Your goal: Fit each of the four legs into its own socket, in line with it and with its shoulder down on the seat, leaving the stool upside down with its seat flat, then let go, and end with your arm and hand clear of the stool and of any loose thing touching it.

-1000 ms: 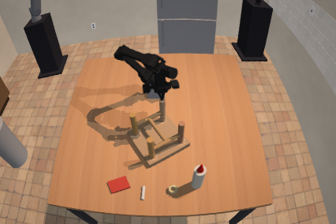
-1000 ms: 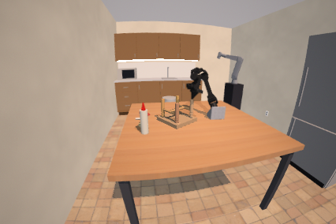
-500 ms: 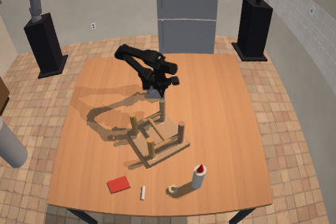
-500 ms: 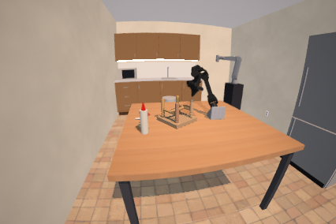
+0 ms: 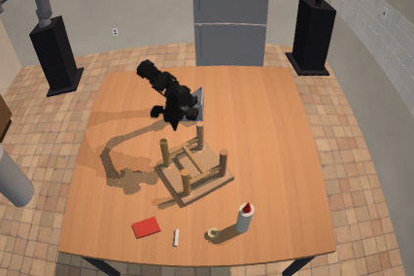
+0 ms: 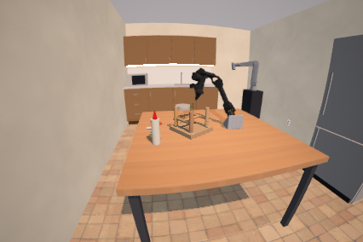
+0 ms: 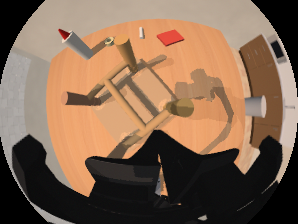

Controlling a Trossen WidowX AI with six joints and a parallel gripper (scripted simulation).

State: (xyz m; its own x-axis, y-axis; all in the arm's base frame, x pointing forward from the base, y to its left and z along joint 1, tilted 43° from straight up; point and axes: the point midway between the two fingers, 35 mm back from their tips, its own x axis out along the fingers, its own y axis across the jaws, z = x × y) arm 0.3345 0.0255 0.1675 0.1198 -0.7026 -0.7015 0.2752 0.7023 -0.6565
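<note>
Jaws: gripper fully closed, holding nothing.
Stool: upside down below the jaws, apart, four legs upright.

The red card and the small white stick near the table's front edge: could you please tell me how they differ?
The red card is a flat, broad rectangle; the white stick is narrow and slim. The card is bright red, the stick white. The card lies farther from the glue bottle than the stick does. Both lie loose on the table, apart from the stool.
</note>
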